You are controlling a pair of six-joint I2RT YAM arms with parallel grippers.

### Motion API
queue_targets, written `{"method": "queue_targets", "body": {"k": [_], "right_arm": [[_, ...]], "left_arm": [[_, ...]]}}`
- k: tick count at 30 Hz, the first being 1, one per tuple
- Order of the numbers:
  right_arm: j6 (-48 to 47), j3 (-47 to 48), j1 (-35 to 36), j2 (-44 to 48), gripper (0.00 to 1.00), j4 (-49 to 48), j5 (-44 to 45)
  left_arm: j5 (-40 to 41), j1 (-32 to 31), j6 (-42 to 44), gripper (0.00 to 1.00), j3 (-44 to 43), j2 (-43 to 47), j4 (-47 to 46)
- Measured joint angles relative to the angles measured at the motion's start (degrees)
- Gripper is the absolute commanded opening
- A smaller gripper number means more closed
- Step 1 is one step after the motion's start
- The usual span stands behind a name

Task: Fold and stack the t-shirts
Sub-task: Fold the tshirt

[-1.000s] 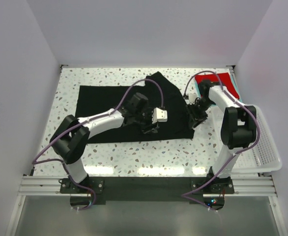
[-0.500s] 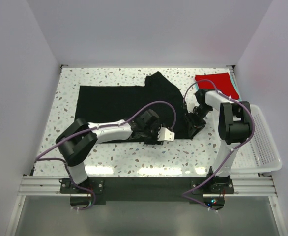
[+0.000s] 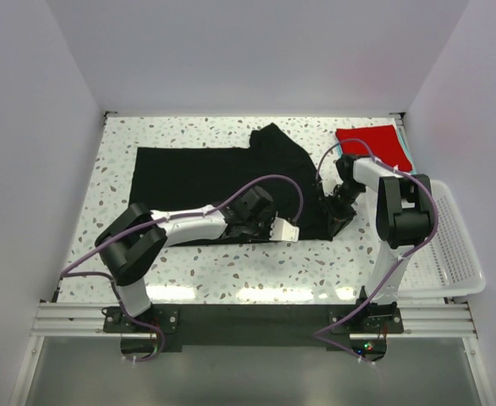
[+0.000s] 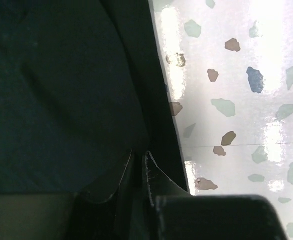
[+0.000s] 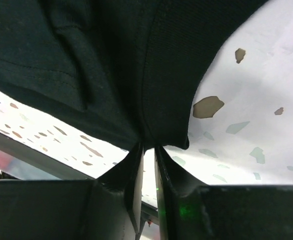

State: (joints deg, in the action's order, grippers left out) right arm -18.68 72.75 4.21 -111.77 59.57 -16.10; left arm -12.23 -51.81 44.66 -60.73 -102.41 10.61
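Observation:
The black t-shirt lies spread across the speckled table, with a folded part at its right end. My left gripper is at the shirt's near edge, shut on a thin fold of black cloth beside the bare table. My right gripper is at the shirt's near right corner, shut on the black cloth, with the corner still down at the table. The red t-shirt lies folded at the back right, with a teal edge showing under it.
A white mesh basket hangs over the table's right side, close to the right arm. White walls enclose the table on three sides. Purple cables loop over both arms.
My left gripper moved down to the black shirt's near edge and closed on the cloth. My right gripper shifted slightly nearer along the shirt's right corner.

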Motion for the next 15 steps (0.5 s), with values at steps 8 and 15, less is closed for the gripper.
{"method": "queue_targets", "body": {"k": [8, 15], "right_arm": [[0.0, -0.3, 0.0, 0.0, 0.01, -0.7, 1.2], [0.0, -0.6, 0.0, 0.1, 0.0, -0.8, 1.2]], "left_arm": [[-3.5, 5.1, -0.6, 0.0, -2.2, 1.7, 0.9], [-5.9, 12.7, -3.8, 0.0, -9.6, -2.0, -0.7]]}}
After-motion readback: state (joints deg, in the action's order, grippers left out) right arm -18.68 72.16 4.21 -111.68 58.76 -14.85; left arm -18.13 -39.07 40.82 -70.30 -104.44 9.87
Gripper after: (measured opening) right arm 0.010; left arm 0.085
